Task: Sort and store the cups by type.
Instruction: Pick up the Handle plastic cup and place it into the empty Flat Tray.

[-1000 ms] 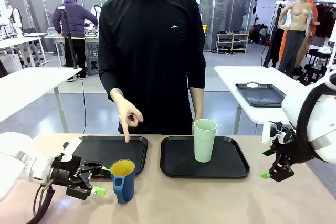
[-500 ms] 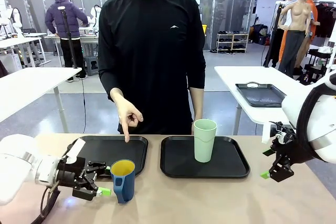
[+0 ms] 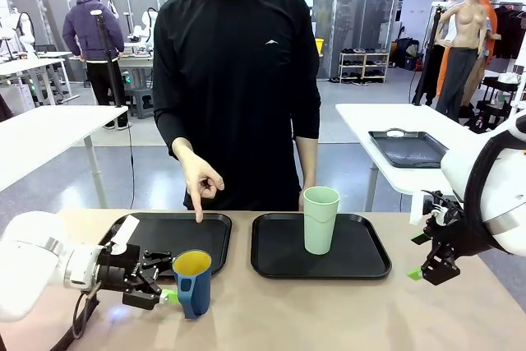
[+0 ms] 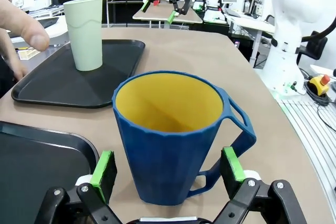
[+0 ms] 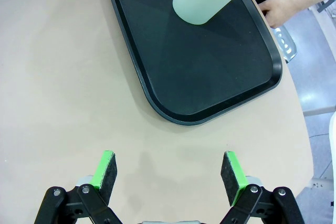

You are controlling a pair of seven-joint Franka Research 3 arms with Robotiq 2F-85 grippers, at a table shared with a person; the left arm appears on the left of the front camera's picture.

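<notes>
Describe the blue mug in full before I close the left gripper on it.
The blue mug is dark blue outside, yellow inside, empty, plastic-looking with faint facets and a loop handle. It stands upright on the bare table, just in front of the left black tray. The left gripper is open around it, green pads either side, apparently not touching yet.

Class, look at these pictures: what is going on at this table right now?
The left gripper, open, brackets the blue mug, which stands on the table beside the left tray. A person's hand points down at that tray. The mint-green tumbler stands on the right tray. The right gripper hangs open over bare table.
</notes>
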